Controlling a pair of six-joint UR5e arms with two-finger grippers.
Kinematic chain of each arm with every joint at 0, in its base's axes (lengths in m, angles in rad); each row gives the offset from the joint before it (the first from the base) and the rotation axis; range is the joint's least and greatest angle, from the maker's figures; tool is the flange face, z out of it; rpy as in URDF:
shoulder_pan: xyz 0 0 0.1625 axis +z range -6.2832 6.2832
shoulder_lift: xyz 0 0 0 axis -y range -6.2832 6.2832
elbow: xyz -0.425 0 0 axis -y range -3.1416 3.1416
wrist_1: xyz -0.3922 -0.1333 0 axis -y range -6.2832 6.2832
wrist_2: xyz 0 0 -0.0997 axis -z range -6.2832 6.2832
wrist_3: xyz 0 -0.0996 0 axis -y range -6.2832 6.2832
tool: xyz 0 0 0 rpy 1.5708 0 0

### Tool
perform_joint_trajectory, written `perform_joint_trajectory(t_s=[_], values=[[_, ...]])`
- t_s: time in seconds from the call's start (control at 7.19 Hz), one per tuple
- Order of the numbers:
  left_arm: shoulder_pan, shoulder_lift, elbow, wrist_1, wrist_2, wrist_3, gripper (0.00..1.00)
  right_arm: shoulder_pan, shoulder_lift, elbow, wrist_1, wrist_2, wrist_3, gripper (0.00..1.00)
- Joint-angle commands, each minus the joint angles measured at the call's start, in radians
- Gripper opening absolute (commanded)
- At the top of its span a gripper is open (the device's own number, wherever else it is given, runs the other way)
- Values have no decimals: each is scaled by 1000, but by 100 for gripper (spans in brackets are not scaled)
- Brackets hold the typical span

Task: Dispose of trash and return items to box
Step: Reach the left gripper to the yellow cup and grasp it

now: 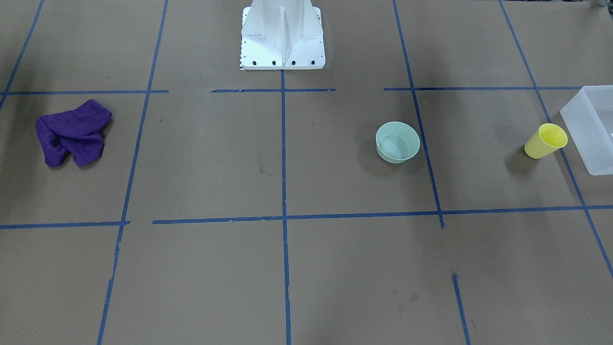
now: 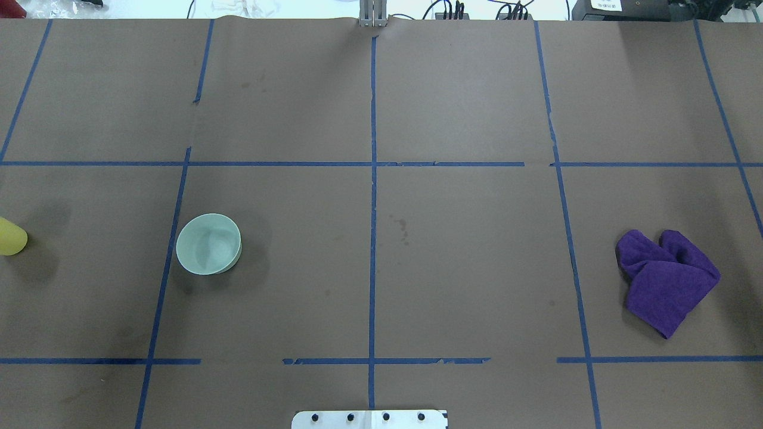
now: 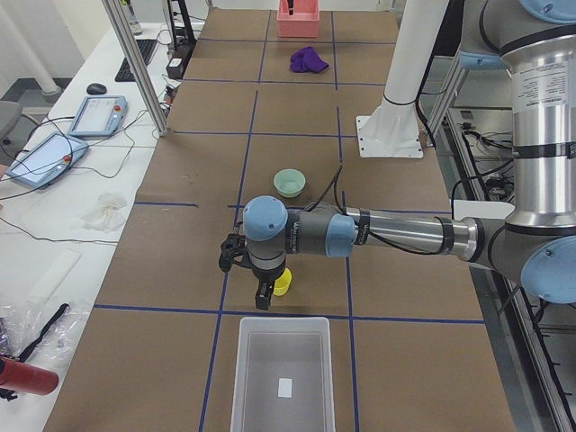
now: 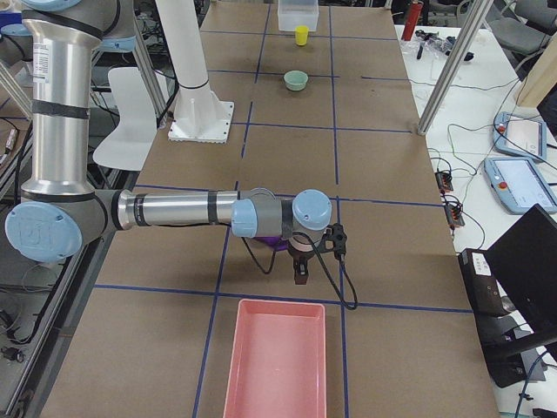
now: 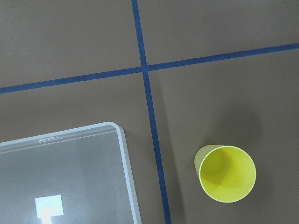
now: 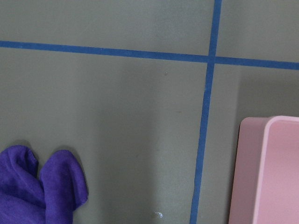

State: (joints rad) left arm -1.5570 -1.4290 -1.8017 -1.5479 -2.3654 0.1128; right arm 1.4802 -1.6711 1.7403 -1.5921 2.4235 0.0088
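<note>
Yellow cup (image 1: 546, 141) stands upright on the desk (image 1: 287, 268) just beside the box (image 1: 592, 129), outside it. Mint bowl (image 1: 397, 142) sits well apart, also outside. Left tool (image 3: 263, 301) hangs by the cup, right tool (image 4: 299, 275) by the purple cloth (image 1: 72, 132) near a pink tray (image 4: 276, 366); whether either is open or closed cannot be told.
</note>
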Motion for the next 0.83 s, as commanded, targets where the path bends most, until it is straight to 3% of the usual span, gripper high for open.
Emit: perform_joint_trajectory(t_s=[0.0,0.42,0.56,0.7], values=[[11,-10,1,-6,2,-1,100,0,17,7,1,0,0,100],[8,-7,-43,-26,-52,-1,100,-3,17,-11,70,-3,-4,100],[26,-2,-39,-94,-46,-5,100,-11,13,-15,90,-7,-7,100],[61,-5,23,-119,-44,-28,100,-12,10,-19,92,-4,-13,100]])
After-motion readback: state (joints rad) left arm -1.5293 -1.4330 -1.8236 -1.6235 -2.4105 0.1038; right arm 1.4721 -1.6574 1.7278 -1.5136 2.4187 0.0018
